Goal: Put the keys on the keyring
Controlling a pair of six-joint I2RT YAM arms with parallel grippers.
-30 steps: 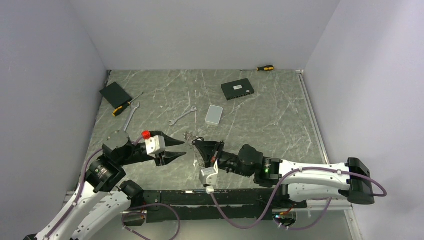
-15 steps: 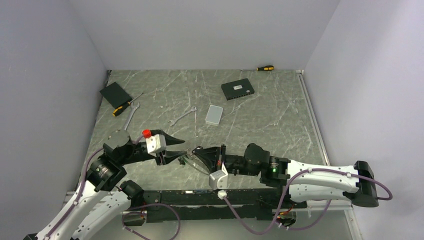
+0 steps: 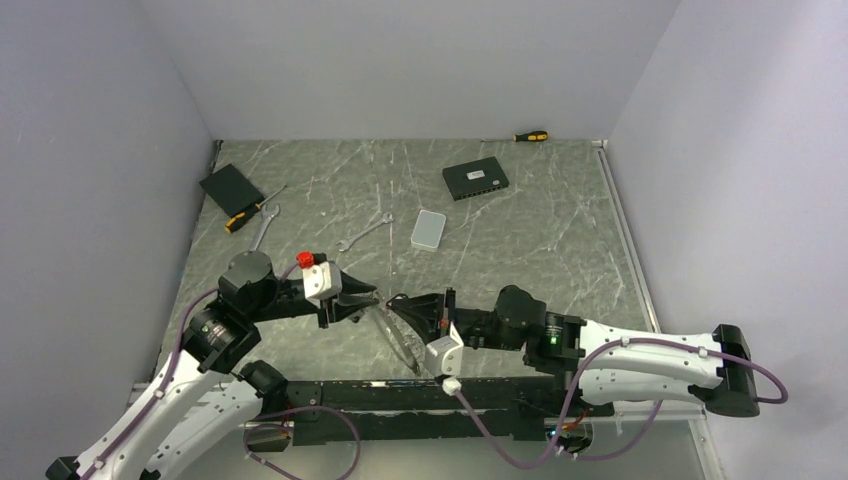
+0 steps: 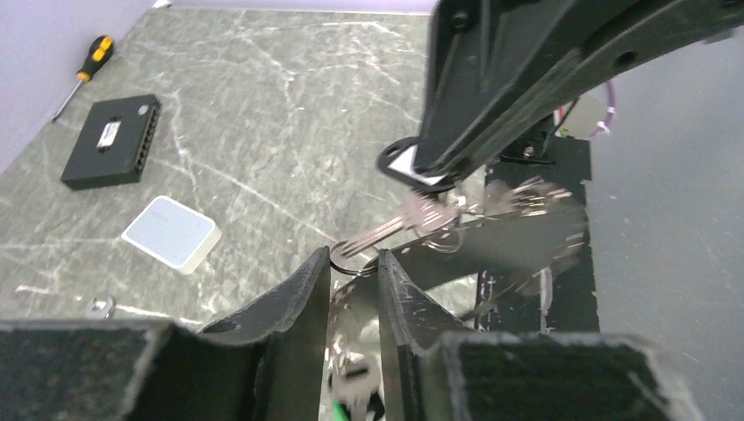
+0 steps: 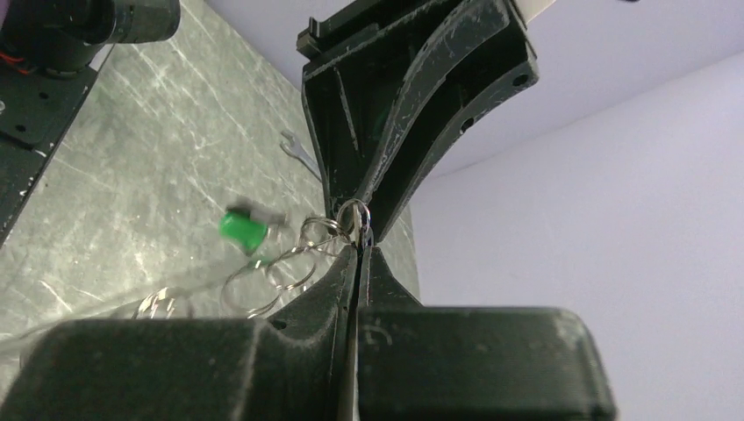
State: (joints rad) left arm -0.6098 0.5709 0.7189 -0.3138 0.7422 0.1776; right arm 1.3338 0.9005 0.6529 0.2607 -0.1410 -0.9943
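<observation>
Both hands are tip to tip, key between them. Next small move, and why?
Probably squeeze the left hand firmly onto the small ring: its fingers flank it, grip unclear, while the right hand is shut on the key.

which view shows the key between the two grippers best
Left wrist: the key lies side-on, its whole length clear, ending at a small ring. Right wrist sees only its thin edge; top external shows a small silvery strand.

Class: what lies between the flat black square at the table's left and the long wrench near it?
A yellow-handled screwdriver, lying diagonally between black square and long wrench; the top view shows it.
</observation>
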